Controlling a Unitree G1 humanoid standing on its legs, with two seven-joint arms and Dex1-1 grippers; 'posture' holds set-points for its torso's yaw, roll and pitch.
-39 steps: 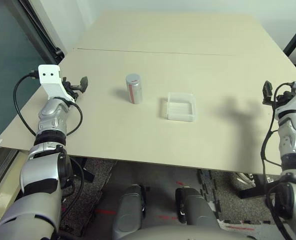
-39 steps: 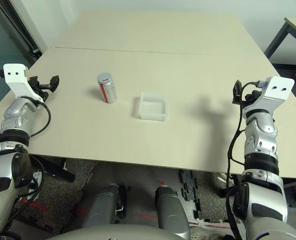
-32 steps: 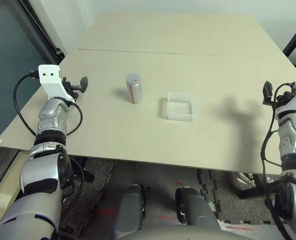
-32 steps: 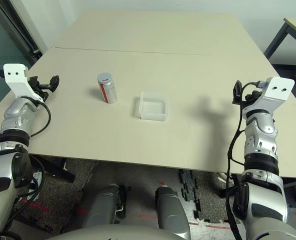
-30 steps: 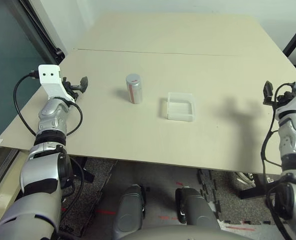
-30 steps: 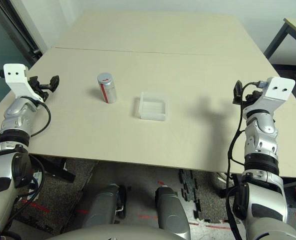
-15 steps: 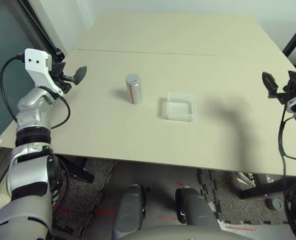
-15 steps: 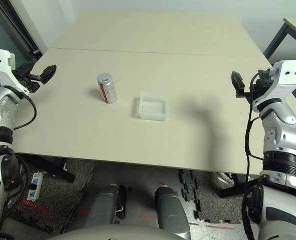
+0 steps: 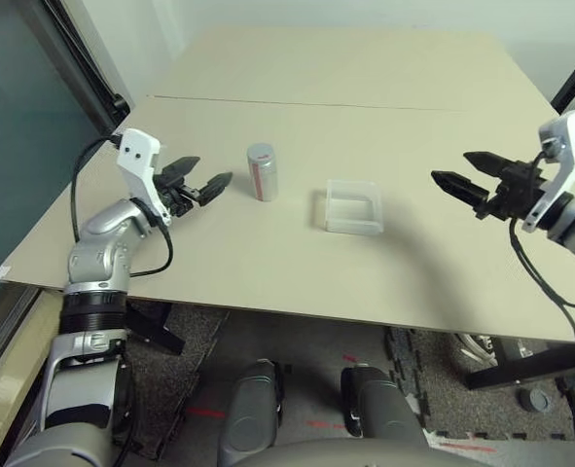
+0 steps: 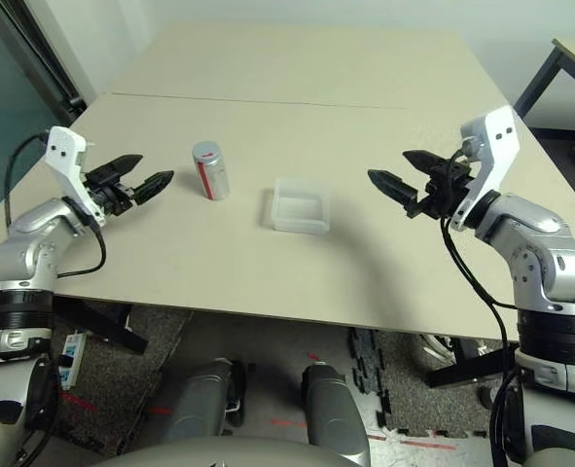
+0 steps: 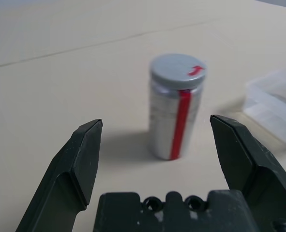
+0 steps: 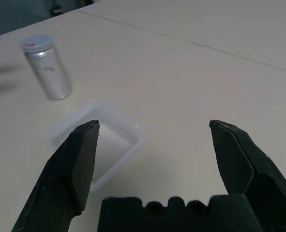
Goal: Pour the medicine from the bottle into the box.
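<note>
While both arms hover over the bench [image 9: 268,263], each gripper's fingers stand wide apart, empty: right gripper [image 9: 454,173] near the box [image 9: 352,207], left gripper [image 9: 207,175] beside the upright, capped bottle [image 9: 262,171].

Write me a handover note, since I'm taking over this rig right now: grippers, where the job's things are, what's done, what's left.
Left gripper: open, empty, level above the table, aimed at the bottle, not touching it.
Right gripper: open, empty, aimed toward the box, well short of it.
Bottle: upright, grey cap on, standing between the left gripper and the box.
Box: flat on the table, apart from the bottle; it is empty.
Done: nothing yet.
Left: grasp the bottle, remove the cap, pour the medicine into the box.
</note>
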